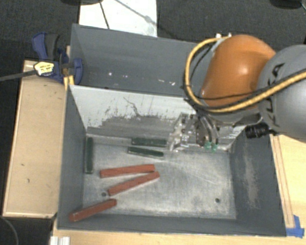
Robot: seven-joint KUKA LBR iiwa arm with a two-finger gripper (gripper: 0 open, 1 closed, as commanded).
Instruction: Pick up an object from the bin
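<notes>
1. Bin (256,179): grey metal with a scuffed floor. 6 loose sticks lie on the floor, all in its left half and middle.
2. Arm (303,91): reaches in over the bin's right edge. At the wrist it carries an orange cover (237,68), with a yellow cable (193,80) looped round it.
3. Hand (183,137): down at the far edge of the floor, a little right of the middle, at the foot of the far wall. Whether it is spread or pressed together cannot be told.
4. Far green stick (148,142): dark green, lying along the far edge of the floor. Its right end is just beside the hand, making it the nearest thing to the hand. Contact cannot be told.
5. Second green stick (145,153): dark green, parallel to item 4 and just nearer the middle of the bin.
6. Left green stick (88,155): dark green, lying along the bin's left edge and well apart from the hand.
7. Long red-brown stick (127,171): at mid-floor, slightly slanted.
8. Slanted red-brown stick (133,183): just beside item 7, on the side towards the near edge.
9. Corner red-brown stick (93,210): lies at the near-left corner.
</notes>
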